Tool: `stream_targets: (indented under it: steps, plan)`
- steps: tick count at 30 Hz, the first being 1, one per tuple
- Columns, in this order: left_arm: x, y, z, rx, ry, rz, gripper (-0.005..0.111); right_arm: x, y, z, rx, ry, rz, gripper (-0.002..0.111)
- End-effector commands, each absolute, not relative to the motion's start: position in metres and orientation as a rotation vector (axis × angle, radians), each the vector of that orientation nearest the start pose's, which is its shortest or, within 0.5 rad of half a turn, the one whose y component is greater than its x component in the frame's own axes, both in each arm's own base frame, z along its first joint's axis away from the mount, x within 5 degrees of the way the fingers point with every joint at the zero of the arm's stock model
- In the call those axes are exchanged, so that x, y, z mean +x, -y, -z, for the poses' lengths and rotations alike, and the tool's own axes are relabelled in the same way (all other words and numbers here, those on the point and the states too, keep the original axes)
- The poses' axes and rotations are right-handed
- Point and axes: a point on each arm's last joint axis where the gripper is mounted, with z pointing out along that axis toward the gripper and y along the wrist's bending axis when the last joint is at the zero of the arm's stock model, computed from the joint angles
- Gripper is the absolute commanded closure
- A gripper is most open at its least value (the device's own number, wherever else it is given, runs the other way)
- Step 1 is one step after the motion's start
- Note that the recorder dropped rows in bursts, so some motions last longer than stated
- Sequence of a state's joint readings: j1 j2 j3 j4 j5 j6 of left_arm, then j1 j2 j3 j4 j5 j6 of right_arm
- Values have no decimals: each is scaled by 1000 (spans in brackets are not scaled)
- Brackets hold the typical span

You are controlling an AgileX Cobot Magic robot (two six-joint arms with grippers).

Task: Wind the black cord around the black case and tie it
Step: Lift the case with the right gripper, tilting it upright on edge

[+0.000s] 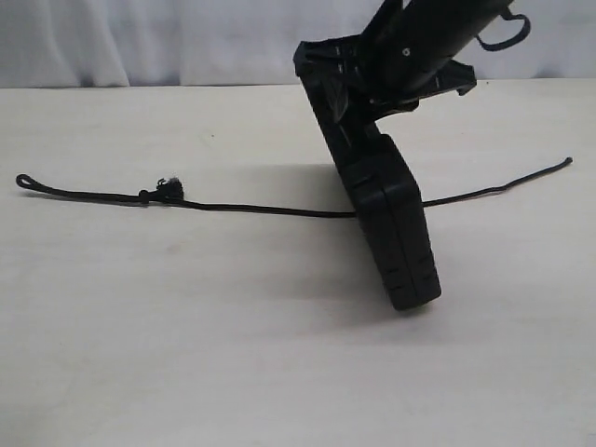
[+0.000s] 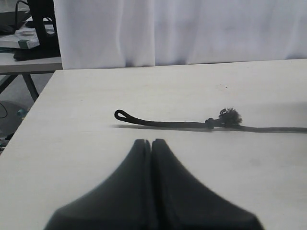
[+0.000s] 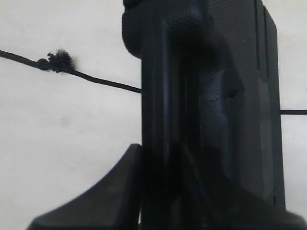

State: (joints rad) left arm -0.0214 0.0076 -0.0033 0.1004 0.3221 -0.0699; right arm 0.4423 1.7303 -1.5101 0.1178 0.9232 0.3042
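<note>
The black case [image 1: 391, 223] stands tilted on end, its lower corner down at the table, and my right gripper [image 1: 358, 88] is shut on its upper end. The right wrist view looks down the case [image 3: 216, 72], held in the right gripper [image 3: 160, 148]. The black cord [image 1: 251, 209] lies stretched across the table and passes behind or under the case. Its knot and frayed tuft [image 1: 168, 189] sit left of the case, with a small loop [image 1: 25, 181] at the far left end. My left gripper [image 2: 151, 142] is shut and empty, short of the cord [image 2: 168, 124] near its loop [image 2: 121, 114].
A white curtain [image 1: 140, 37] hangs behind the table. The left wrist view shows the table's side edge [image 2: 33, 105], with a desk holding clutter [image 2: 29, 38] beyond it. An arm cable [image 1: 503, 33] loops above the case.
</note>
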Motion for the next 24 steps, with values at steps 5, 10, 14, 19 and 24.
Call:
stream_targets:
  steps: [5,10,14,19,24]
  plan:
    - [54,-2,-185,11,-1791,-23,107,354,-112,-311,-19,-2680,-450,104]
    - [54,-2,-185,11,-1791,-23,107,357,-93,-304,-94,-2692,-195,104]
    - [54,-2,-185,11,-1791,-23,107,359,-93,-297,-193,-2707,-168,93]
    - [54,-2,-185,11,-1791,-23,107,361,-95,-287,-220,-2749,-156,79]
    - [54,-2,-185,11,-1791,-23,107,364,-96,-282,-223,-2764,-154,77]
